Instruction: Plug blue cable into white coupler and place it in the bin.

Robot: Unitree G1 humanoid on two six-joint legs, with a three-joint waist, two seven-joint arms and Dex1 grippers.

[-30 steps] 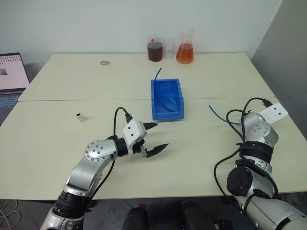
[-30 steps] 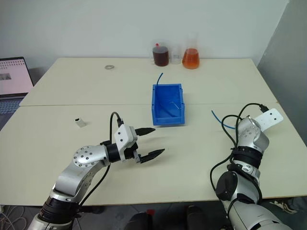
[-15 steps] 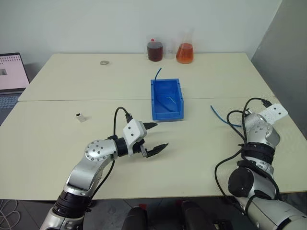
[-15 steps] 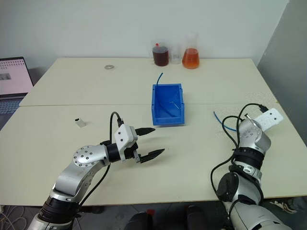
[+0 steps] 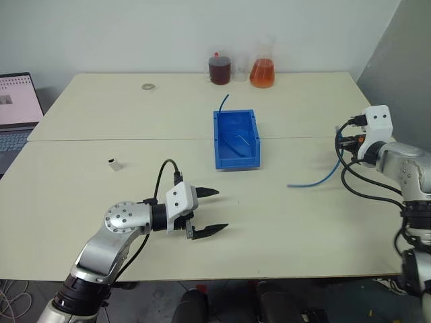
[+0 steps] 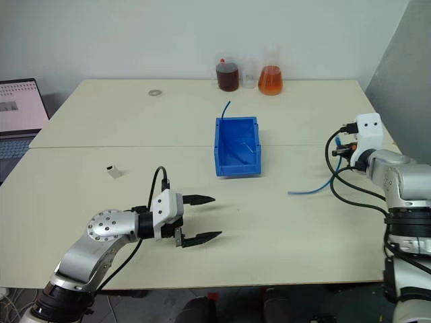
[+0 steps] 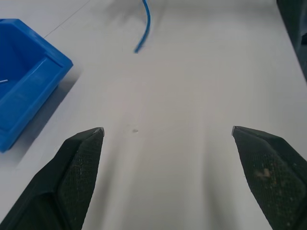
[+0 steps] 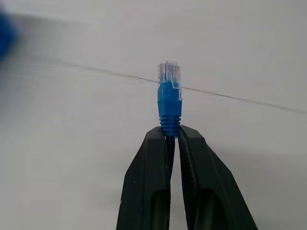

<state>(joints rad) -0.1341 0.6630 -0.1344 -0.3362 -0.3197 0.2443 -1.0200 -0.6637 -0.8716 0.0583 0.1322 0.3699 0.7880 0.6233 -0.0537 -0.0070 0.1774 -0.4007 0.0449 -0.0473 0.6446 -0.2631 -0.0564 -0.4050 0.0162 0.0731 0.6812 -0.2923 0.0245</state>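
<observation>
Right gripper (image 8: pixel 171 132) clamped on blue cable (image 8: pixel 169 103) behind its plug; left gripper (image 5: pixel 215 210) spread, empty, above table (image 5: pixel 87 182).

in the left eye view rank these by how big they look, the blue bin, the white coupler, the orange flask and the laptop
1. The blue bin.
2. The laptop, cut off by the picture's edge, so its rank is unsure.
3. The orange flask, farther back.
4. The white coupler, by far the smallest.

you get bright, even light — soft shadows under the bin (image 5: pixel 236 138) on the table (image 5: pixel 101 188); the right wrist view's background is blurred — no glare.
</observation>
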